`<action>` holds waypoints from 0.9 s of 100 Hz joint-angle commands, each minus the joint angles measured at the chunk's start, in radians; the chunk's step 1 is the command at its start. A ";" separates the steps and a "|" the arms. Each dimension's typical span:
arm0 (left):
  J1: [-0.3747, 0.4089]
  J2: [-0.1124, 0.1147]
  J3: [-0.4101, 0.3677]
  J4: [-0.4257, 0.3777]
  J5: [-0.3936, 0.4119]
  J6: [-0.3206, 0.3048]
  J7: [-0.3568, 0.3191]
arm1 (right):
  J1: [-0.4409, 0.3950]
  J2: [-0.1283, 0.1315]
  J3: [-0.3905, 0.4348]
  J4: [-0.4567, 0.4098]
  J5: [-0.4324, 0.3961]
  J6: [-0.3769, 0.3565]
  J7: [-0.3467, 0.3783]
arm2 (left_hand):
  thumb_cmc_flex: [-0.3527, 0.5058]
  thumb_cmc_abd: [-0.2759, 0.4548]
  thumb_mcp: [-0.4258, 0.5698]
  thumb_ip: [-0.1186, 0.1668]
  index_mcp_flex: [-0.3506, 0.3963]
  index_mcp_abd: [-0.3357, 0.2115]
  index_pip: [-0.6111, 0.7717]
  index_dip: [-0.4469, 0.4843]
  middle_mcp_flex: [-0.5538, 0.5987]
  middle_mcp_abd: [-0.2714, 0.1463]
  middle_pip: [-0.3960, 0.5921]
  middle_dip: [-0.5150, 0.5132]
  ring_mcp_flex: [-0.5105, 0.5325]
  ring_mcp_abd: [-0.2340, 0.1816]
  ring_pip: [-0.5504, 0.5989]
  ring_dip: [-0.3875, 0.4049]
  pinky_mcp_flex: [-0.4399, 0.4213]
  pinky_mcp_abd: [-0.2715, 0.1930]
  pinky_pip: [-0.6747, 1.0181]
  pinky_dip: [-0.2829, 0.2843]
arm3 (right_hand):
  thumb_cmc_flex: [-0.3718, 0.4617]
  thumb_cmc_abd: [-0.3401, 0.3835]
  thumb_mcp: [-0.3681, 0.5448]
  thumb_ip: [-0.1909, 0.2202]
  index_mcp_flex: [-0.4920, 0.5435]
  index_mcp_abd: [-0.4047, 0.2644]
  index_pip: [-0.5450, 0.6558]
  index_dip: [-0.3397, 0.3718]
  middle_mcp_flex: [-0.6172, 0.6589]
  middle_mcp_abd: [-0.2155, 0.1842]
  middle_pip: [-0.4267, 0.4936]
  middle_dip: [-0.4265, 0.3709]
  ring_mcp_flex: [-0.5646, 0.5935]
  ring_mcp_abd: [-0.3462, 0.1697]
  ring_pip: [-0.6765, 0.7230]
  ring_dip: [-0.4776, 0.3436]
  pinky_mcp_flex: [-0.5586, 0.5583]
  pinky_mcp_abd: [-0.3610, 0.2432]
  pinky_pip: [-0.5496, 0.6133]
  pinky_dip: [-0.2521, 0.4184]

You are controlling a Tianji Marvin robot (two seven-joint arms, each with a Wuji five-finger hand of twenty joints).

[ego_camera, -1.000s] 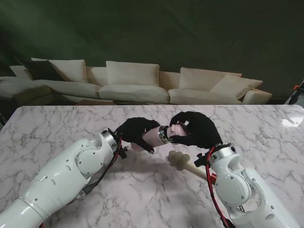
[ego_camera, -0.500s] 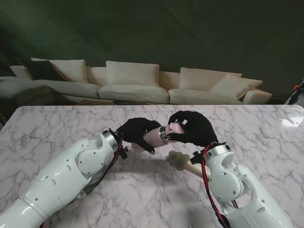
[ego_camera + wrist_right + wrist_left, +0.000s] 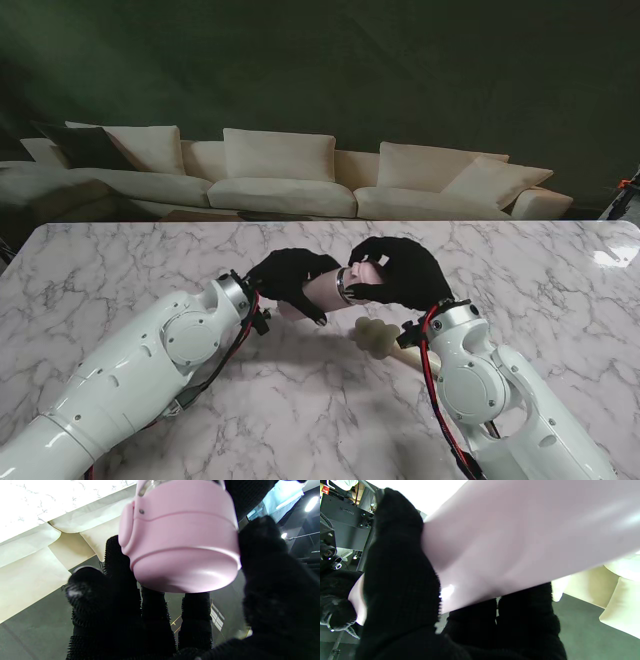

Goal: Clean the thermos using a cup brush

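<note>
A pink thermos (image 3: 325, 288) is held lying sideways above the table, between both black-gloved hands. My left hand (image 3: 284, 276) is shut on its body (image 3: 520, 535). My right hand (image 3: 400, 272) is wrapped around its pink lid (image 3: 180, 540), just past a silver ring (image 3: 343, 284). The cup brush (image 3: 377, 334), with a cream foam head and a pale handle, lies on the marble table (image 3: 120, 270) nearer to me than the thermos, its handle partly hidden behind my right forearm.
A cream sofa (image 3: 280, 175) with several cushions runs along the far edge of the table. My white arms rise from both near corners.
My right arm has shifted left and its hand has turned slightly on the lid. The left hand and the thermos body have stayed almost still. The brush has not moved.
</note>
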 commanded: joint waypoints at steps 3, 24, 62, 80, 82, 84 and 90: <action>-0.005 -0.005 -0.001 -0.003 -0.004 0.007 -0.009 | -0.003 0.001 -0.009 -0.001 0.001 0.005 0.004 | 0.220 0.491 0.518 0.071 0.096 -0.179 0.183 0.061 0.016 -0.091 0.071 0.026 0.070 -0.046 0.226 0.060 -0.002 -0.091 0.051 0.020 | 0.346 0.163 0.448 0.073 0.146 -0.041 0.184 0.117 0.099 -0.127 0.091 0.069 0.090 -0.166 0.148 0.065 -0.001 -0.122 0.006 0.016; -0.008 -0.007 0.005 0.001 -0.001 0.004 -0.003 | 0.005 -0.004 -0.032 0.008 0.027 0.032 0.003 | 0.219 0.492 0.518 0.071 0.095 -0.180 0.183 0.062 0.017 -0.090 0.071 0.026 0.071 -0.047 0.226 0.060 -0.002 -0.090 0.052 0.020 | 0.347 0.175 0.438 0.074 0.127 -0.030 0.168 0.108 0.062 -0.096 0.093 0.079 0.078 -0.164 0.137 0.056 -0.009 -0.111 -0.002 0.013; 0.009 -0.004 -0.021 -0.012 0.013 0.005 0.008 | -0.007 0.002 -0.036 0.020 0.017 0.005 0.016 | 0.219 0.491 0.518 0.071 0.097 -0.179 0.184 0.062 0.018 -0.090 0.072 0.026 0.073 -0.047 0.228 0.060 0.000 -0.090 0.053 0.020 | 0.364 0.183 0.453 0.070 0.113 -0.052 0.174 0.118 -0.045 -0.101 0.152 0.101 0.004 -0.173 0.135 0.039 -0.088 -0.099 -0.029 0.005; 0.004 -0.005 -0.011 -0.008 0.006 0.007 0.002 | 0.001 0.005 -0.040 0.041 0.007 -0.055 0.015 | 0.219 0.491 0.518 0.071 0.097 -0.178 0.183 0.061 0.018 -0.090 0.072 0.026 0.073 -0.047 0.228 0.060 0.001 -0.091 0.053 0.020 | 0.371 0.179 0.487 0.064 0.108 -0.093 0.182 0.133 -0.082 -0.159 0.153 0.103 -0.054 -0.185 0.126 0.042 -0.185 -0.092 -0.052 0.024; 0.003 -0.005 -0.010 -0.007 0.005 0.007 0.001 | 0.002 0.005 -0.041 0.042 0.005 -0.059 0.013 | 0.219 0.491 0.518 0.071 0.097 -0.178 0.183 0.061 0.017 -0.090 0.071 0.026 0.073 -0.047 0.228 0.060 0.000 -0.091 0.053 0.020 | 0.370 0.178 0.489 0.064 0.111 -0.095 0.184 0.134 -0.080 -0.163 0.153 0.103 -0.055 -0.186 0.126 0.043 -0.189 -0.092 -0.052 0.025; 0.003 -0.005 -0.009 -0.007 0.004 0.007 0.000 | 0.003 0.005 -0.041 0.044 0.003 -0.061 0.011 | 0.219 0.491 0.518 0.071 0.097 -0.178 0.183 0.061 0.017 -0.090 0.071 0.026 0.073 -0.047 0.228 0.060 0.000 -0.091 0.053 0.020 | 0.369 0.177 0.491 0.064 0.112 -0.098 0.185 0.135 -0.077 -0.166 0.153 0.103 -0.055 -0.187 0.126 0.045 -0.191 -0.093 -0.050 0.027; 0.002 -0.005 -0.007 -0.006 0.002 0.007 -0.001 | 0.005 0.005 -0.042 0.045 0.003 -0.067 0.011 | 0.219 0.491 0.518 0.070 0.097 -0.178 0.183 0.061 0.017 -0.089 0.071 0.026 0.072 -0.047 0.228 0.060 0.000 -0.090 0.053 0.020 | 0.368 0.179 0.496 0.064 0.117 -0.101 0.186 0.137 -0.074 -0.173 0.145 0.097 -0.058 -0.185 0.121 0.046 -0.195 -0.097 -0.049 0.029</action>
